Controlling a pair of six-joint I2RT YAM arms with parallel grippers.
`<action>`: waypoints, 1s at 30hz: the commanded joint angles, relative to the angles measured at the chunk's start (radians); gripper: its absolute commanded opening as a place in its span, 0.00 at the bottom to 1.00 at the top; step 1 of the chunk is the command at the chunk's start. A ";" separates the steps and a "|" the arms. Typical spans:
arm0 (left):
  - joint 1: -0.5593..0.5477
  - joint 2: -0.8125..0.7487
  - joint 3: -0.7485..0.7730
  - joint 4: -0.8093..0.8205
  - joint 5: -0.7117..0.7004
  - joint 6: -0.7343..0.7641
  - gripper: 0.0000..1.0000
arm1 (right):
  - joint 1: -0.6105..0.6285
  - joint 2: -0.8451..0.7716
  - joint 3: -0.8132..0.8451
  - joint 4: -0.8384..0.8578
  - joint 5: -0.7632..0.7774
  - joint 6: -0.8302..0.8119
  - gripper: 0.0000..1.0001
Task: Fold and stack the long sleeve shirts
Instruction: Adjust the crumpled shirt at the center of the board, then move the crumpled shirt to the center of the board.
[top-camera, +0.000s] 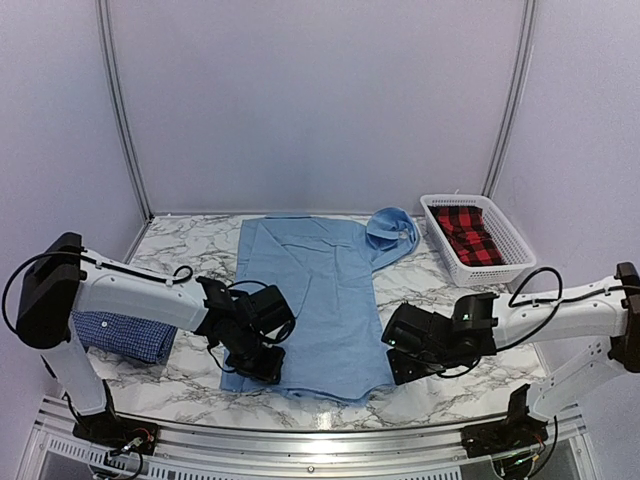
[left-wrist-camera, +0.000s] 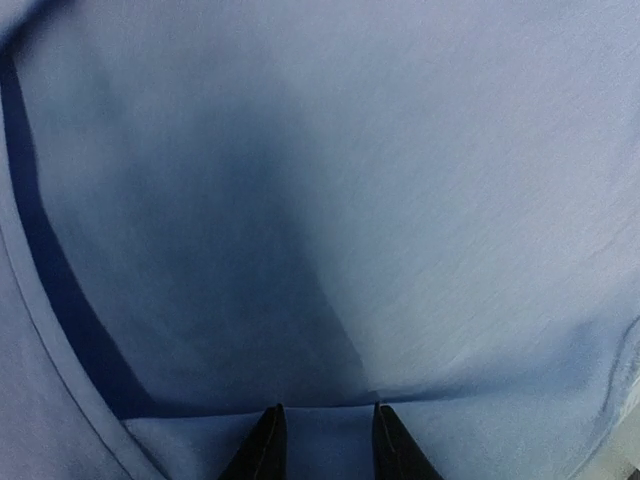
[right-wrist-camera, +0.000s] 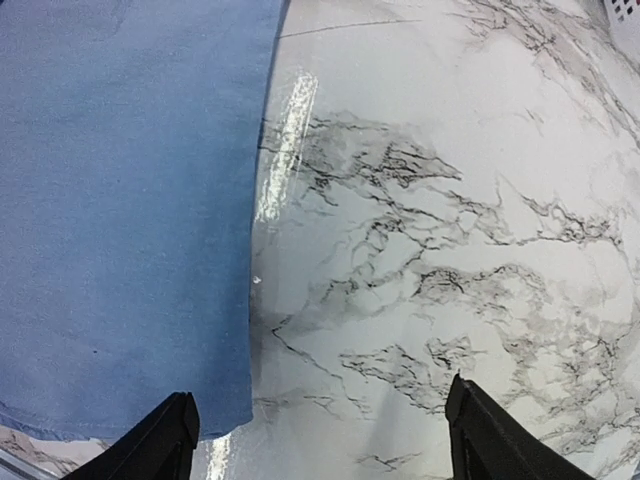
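Note:
The light blue long sleeve shirt (top-camera: 315, 300) lies flat down the middle of the table, folded lengthwise, a sleeve bunched at the far right. My left gripper (top-camera: 258, 368) sits low on its near left corner. In the left wrist view the two fingertips (left-wrist-camera: 265, 440) stand a little apart, resting on blue cloth (left-wrist-camera: 400, 200) at a fold line, jaws (left-wrist-camera: 328, 420) open narrowly. My right gripper (top-camera: 402, 368) hovers by the shirt's near right corner, wide open (right-wrist-camera: 320, 430) over bare marble, its left finger (right-wrist-camera: 160, 445) over the cloth's edge (right-wrist-camera: 130, 250). The dark blue checked shirt (top-camera: 125, 335) lies folded at the left.
A white basket (top-camera: 515, 250) holding red plaid cloth (top-camera: 468, 233) stands at the back right. Marble tabletop (right-wrist-camera: 450, 250) shows to the right of the shirt. The table's metal front rail (top-camera: 320, 440) runs just in front of both grippers.

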 joint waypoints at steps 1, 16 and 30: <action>-0.031 -0.096 -0.130 0.016 0.078 -0.015 0.30 | -0.005 0.019 0.060 0.089 -0.030 0.008 0.81; -0.057 -0.220 -0.140 0.042 -0.030 -0.109 0.35 | -0.072 0.283 0.127 0.570 -0.260 -0.027 0.25; 0.131 -0.129 0.101 -0.071 -0.352 0.028 0.52 | -0.128 0.157 -0.180 0.639 -0.212 0.100 0.22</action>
